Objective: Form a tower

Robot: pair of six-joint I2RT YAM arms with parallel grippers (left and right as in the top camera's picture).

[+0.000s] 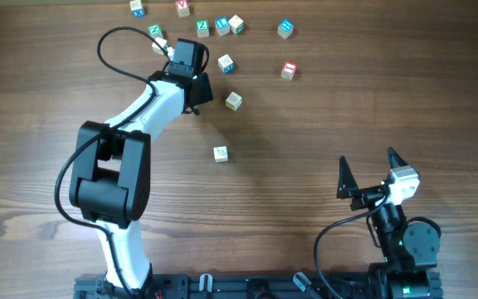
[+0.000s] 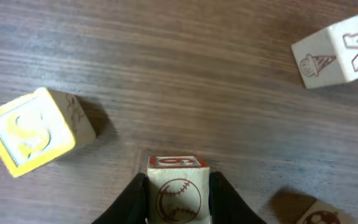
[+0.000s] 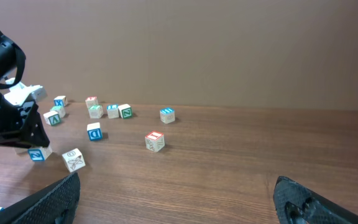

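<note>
Gripping: left pincer point(image 2: 179, 180) is closed onto the red-faced cube point(image 2: 178, 200), one black finger against each side.
Held cube faces: baseball drawing toward the wrist camera, red-framed face on top.
Held cube height: low at the desk point(image 1: 347, 100); cannot tell if it rests on the desk or is just off it.
Yellow-faced S cube point(image 2: 30, 132): alone on the desk, left of the held cube in the left wrist view, apart from it, turned at an angle.
Tower state: not yet stacked; every cube in view sits singly, none on another.
M cube point(image 2: 335, 53): upper right of the left wrist view, ice-cream cone drawing on its side face, well apart from the held cube.
Cut-off cube point(image 2: 323, 215): bottom right edge of the left wrist view, near the right finger; faces unreadable.
Left arm point(image 1: 152, 104): stretched toward the far side of the desk, its end among the scattered cubes.
Loose cubes: a row with green, blue and red letters along the far edge, e.g. green-letter cube point(image 1: 202, 26); red-letter cube point(image 1: 288, 70) off to the right; pale cube point(image 1: 220, 154) alone mid-desk.
Right pincer point(image 1: 367, 155): spread wide, nothing between the fingers, at the near right of the desk, well away from all cubes.
</note>
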